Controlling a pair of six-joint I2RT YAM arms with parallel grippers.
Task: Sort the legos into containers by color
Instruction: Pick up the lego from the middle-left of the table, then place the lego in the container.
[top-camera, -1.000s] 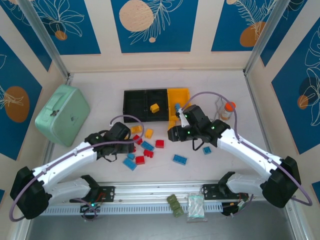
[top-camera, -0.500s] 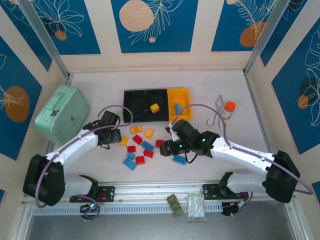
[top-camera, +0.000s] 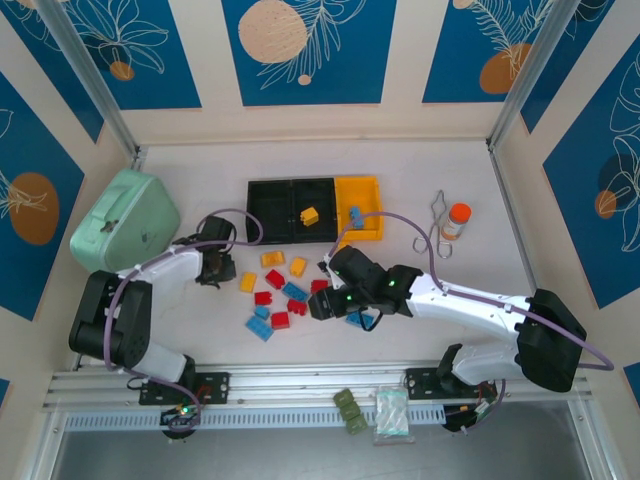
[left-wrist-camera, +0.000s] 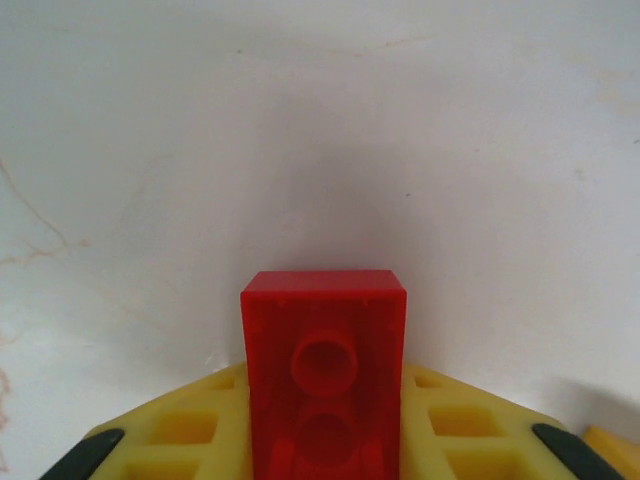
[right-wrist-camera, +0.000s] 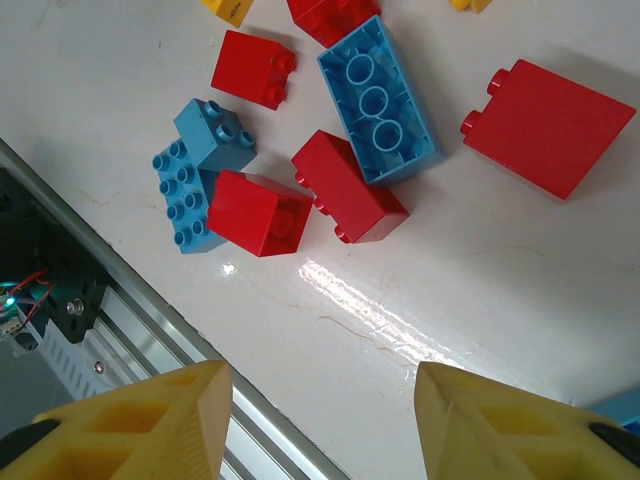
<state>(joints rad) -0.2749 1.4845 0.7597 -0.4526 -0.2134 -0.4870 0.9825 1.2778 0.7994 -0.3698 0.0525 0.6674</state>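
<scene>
Red lego brick (left-wrist-camera: 325, 340), newly clamped in the left gripper (left-wrist-camera: 325, 430), which has just snapped shut, is ready for sorting. The containers (top-camera: 270, 210) wait beyond, to its right. Right gripper (right-wrist-camera: 320, 390) hangs half-open above loose red and blue bricks (right-wrist-camera: 380, 110) on the worktop (right-wrist-camera: 500, 250).

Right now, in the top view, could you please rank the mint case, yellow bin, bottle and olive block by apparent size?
1. mint case
2. yellow bin
3. bottle and olive block: they look about alike, so I won't rank them.
</scene>
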